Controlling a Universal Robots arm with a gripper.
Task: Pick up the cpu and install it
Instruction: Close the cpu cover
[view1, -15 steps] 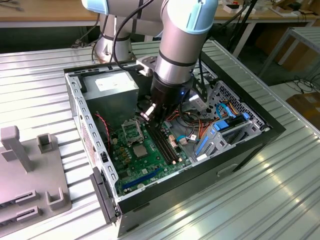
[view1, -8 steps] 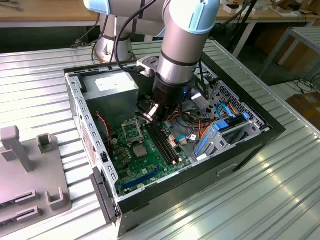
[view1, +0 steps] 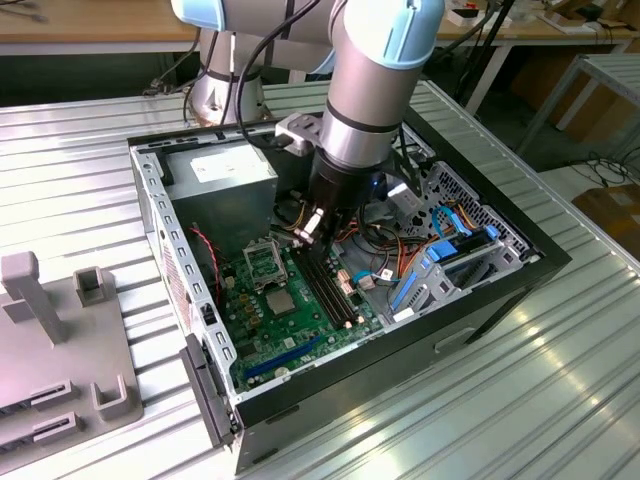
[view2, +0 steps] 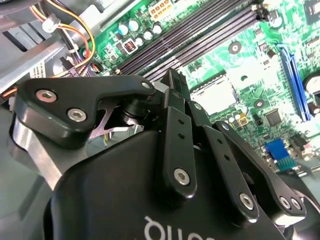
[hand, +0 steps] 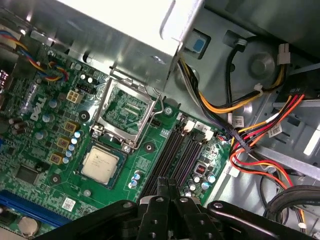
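The cpu (view1: 278, 300) is a small silver square lying flat in a black-framed seat on the green motherboard (view1: 300, 335) inside the open computer case. In the first wrist view the cpu (hand: 100, 165) lies next to a metal hinged frame (hand: 125, 109) that stands swung open. My gripper (view1: 314, 232) hangs over the far ends of the memory slots, up and to the exterior view's right of the cpu and apart from it. Its black fingers meet at their tips in both wrist views, gripper (hand: 167, 181) and gripper (view2: 175, 76), with nothing between them.
A grey power supply (view1: 225, 175) fills the case's far corner. Bundled wires (hand: 250, 130) and a blue-latched drive bay (view1: 440, 265) crowd the exterior view's right side. Black memory slots (view1: 330, 285) run beside the cpu. Case walls (view1: 180, 270) ring the board. Grey fixtures (view1: 60, 340) stand on the table at left.
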